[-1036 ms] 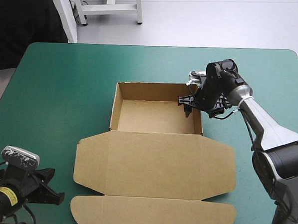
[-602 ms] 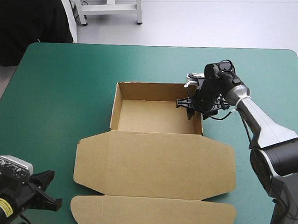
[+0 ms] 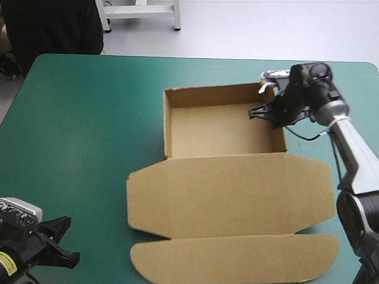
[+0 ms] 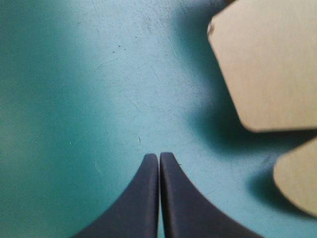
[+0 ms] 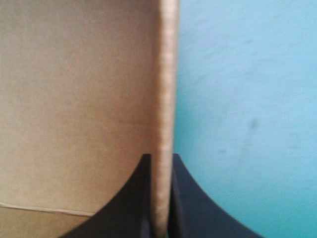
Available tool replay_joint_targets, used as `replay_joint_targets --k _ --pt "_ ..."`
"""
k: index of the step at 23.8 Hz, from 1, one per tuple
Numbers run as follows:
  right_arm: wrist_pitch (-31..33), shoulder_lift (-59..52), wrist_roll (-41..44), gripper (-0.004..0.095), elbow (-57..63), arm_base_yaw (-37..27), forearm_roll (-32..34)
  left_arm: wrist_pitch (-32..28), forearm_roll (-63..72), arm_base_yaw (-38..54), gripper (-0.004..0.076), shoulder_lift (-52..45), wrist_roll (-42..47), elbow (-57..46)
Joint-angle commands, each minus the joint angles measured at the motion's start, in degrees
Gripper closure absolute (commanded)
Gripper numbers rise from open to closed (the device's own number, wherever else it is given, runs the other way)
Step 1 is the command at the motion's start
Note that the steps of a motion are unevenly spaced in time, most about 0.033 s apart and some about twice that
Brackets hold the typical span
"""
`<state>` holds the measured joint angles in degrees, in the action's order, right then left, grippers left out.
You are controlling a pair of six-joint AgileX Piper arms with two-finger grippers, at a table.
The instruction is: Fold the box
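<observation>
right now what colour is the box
The box is plain brown; clearest in the high view.

Matt brown board box (image 3: 231,189), fibrous cut edge; smooth teal-green cover (image 3: 82,130), finely scratched.

A teal-green table (image 3: 82,123) stands on pale floor (image 3: 278,26), white frame legs (image 3: 139,12) beyond.

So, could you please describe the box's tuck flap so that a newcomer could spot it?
The right gripper holds up the box, an open tray with its lid flat toward the near edge. The tuck flap is the strip hinged to the lid's near side; unlike the lid, it is narrow with rounded ends.
</observation>
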<state>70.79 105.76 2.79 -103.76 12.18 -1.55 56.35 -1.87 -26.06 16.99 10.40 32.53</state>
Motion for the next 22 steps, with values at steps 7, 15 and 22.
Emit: replay_joint_targets --k 7,15,22 --pt "-2.4 -6.0 0.2 0.0928 -5.4 -28.3 4.4 -4.1 0.4 -0.1 0.0734 0.6 0.5 1.4" --pt "-3.5 1.0 0.2 0.0928 -5.4 -35.2 4.9 -4.2 0.4 -0.1 0.0734 0.6 0.5 1.4" --pt "0.7 4.8 -1.9 0.0833 -5.4 -37.6 4.9 -4.2 0.4 -0.1 0.0734 0.6 0.5 1.4"
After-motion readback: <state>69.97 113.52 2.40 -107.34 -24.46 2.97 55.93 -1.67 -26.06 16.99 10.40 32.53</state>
